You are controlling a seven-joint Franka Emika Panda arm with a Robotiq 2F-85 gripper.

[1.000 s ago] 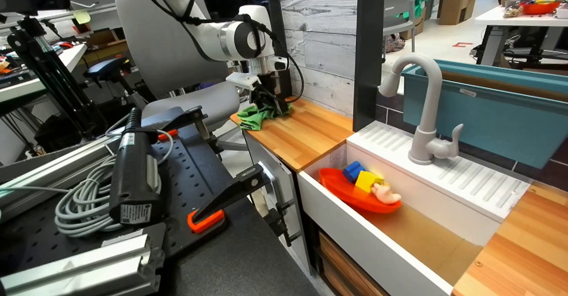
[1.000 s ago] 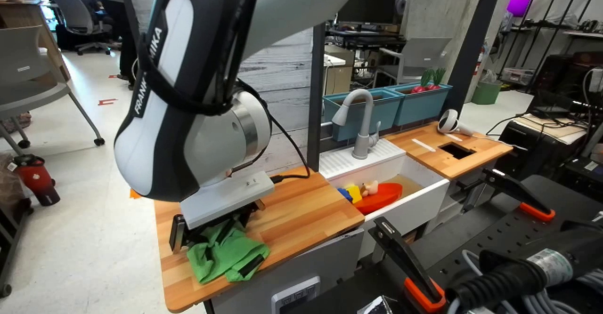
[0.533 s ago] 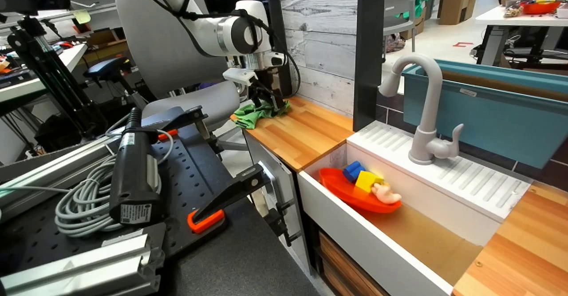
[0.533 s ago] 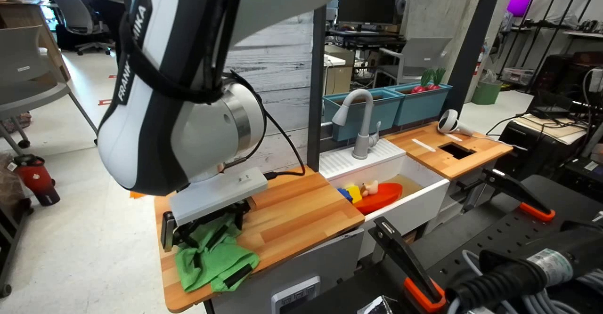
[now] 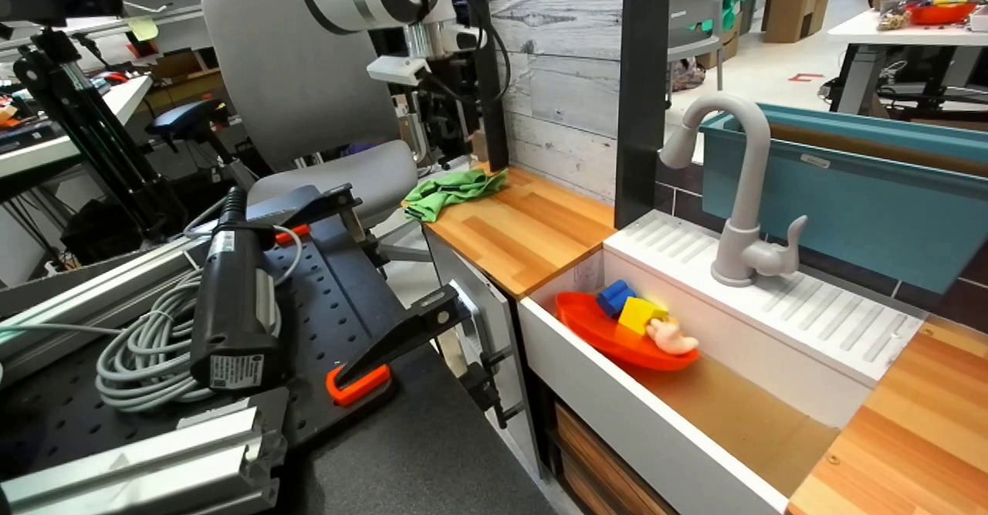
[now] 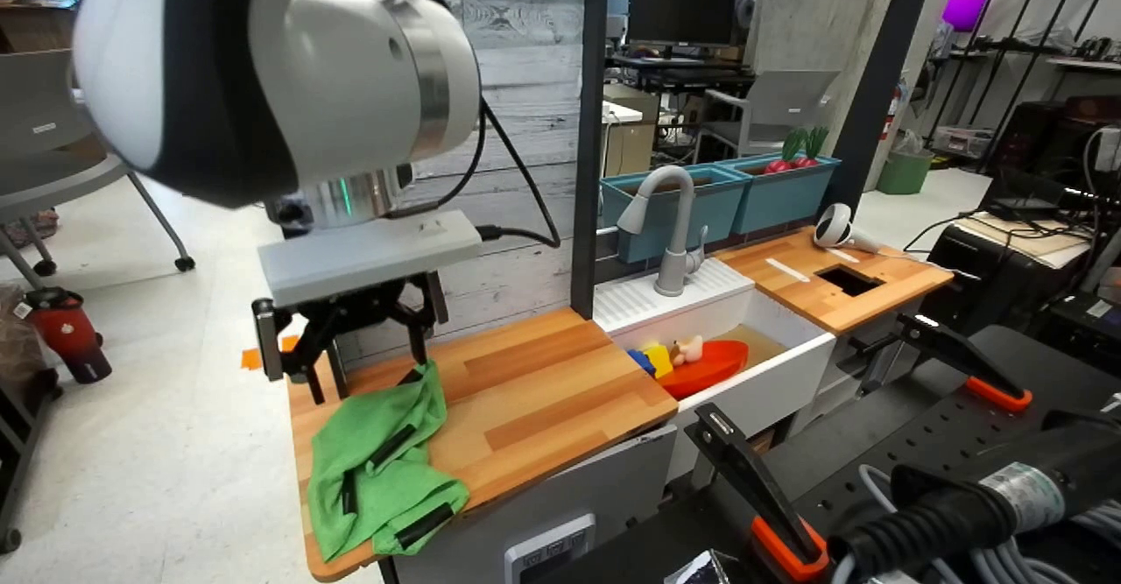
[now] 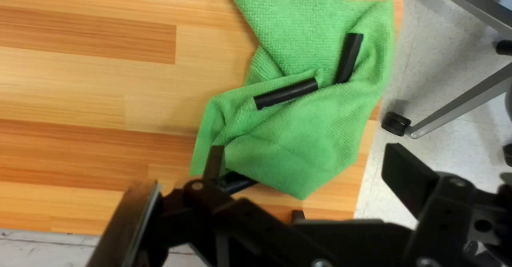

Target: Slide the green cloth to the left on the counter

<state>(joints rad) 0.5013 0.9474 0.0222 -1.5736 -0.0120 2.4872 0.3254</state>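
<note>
The green cloth (image 5: 455,192) with black strips lies crumpled at the end corner of the wooden counter (image 5: 532,225), near its edges. It also shows in an exterior view (image 6: 377,457) and in the wrist view (image 7: 304,131). My gripper (image 6: 368,372) is open and empty above the cloth's back part, with its fingers wide apart. In the wrist view, one finger of the gripper (image 7: 306,153) overlaps the cloth's edge and the other is over the floor beyond the counter. The gripper (image 5: 441,133) appears raised clear of the cloth.
A grey-white plank wall (image 5: 559,75) stands behind the counter. A white sink (image 5: 772,422) beside it holds a red boat-shaped dish (image 5: 610,337) with blue and yellow blocks. A grey faucet (image 5: 745,183) and teal planter (image 5: 872,198) are behind. A black clamp (image 6: 753,479) is in front.
My gripper was down at the cloth and has risen off it, its fingers now visibly apart. The cloth has shifted slightly left in an exterior view and lies more spread out.
</note>
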